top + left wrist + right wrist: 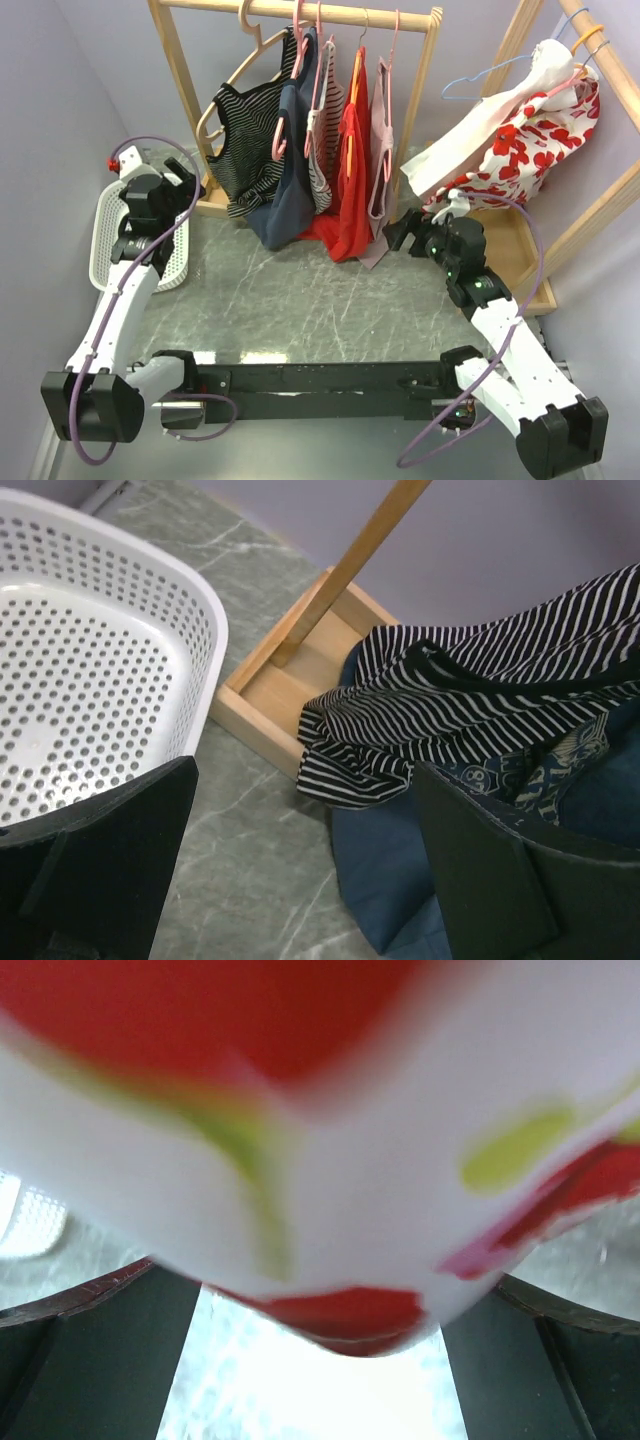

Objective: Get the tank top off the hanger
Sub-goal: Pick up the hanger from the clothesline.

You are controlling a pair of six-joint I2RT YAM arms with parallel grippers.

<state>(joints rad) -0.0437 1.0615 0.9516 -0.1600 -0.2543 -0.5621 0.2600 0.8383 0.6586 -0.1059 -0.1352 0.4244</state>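
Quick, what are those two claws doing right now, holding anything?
Left gripper: open, holding nothing, next to the striped top.
Right gripper: open, gripping nothing; floral cloth hangs blurred right in front of it.

Grey marbled table [300, 300] here: white perforated basket [103, 240] sits at its left edge, wooden rack base [255, 715] just beside it, second wooden base [512, 245] far right.
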